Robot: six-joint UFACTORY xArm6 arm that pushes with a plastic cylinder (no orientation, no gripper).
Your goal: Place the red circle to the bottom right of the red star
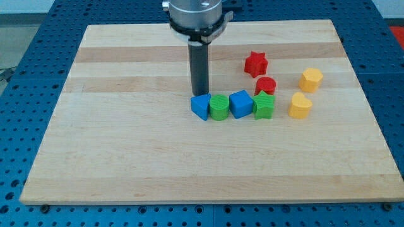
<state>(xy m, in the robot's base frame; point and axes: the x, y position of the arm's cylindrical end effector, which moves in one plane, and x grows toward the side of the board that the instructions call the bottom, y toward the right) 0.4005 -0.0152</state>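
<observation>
Just above the row of blocks, my tip [200, 94] is hovering at the blue block [201, 106] on the view's left end, holding nothing. Rightward are sitting a green cylinder [219, 108], a blue cube [240, 103] and a green star [264, 105]. Above that star, the red circle [266, 85] is lying flat, its round face up, just below-right of the red star [255, 64]. Two yellow blocks [310, 79] [300, 105] are resting further right on the counter [126, 157].

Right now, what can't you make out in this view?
- My tip: contact with the blue block below it can't be judged from the camera view.
- Red round block: lower edge hidden by the green star-shaped block.
- Arm above the grey mount: cut off by the view's top.
</observation>
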